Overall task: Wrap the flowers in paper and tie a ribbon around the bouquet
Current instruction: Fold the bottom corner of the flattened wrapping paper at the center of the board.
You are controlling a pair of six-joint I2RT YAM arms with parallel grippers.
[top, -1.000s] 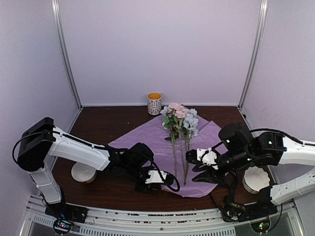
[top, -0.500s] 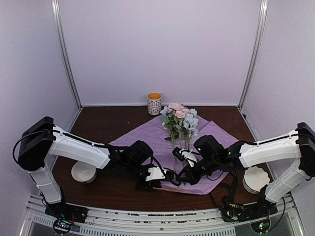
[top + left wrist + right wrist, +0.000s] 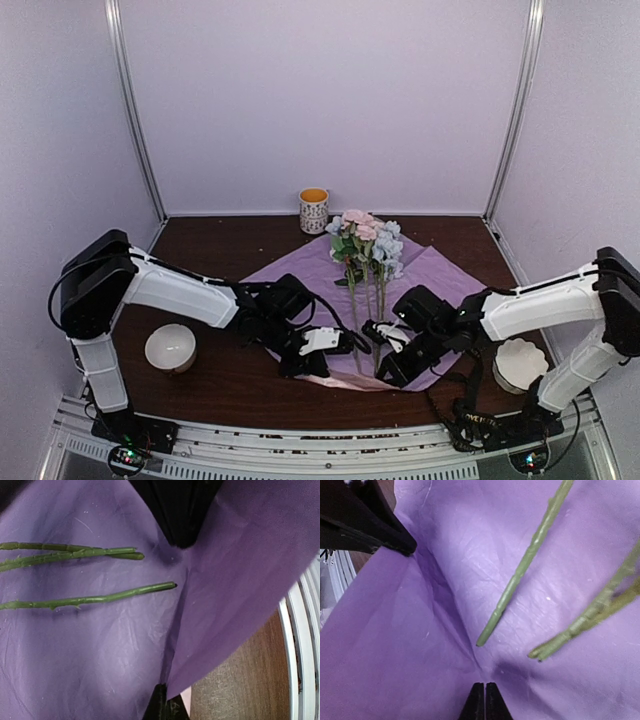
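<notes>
My right tool [image 3: 484, 692] has just swung in and clamped the paper [image 3: 300, 285], facing my left tool [image 3: 161, 700], apparently pinching the same fold, with the flowers [image 3: 365, 240] just beyond both, so wrapping can begin.

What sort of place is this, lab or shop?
Probably a lab robot test booth, not a shop: plain lilac walls with metal posts, an aluminium rail fronting the table, staged flowers on paper.
</notes>
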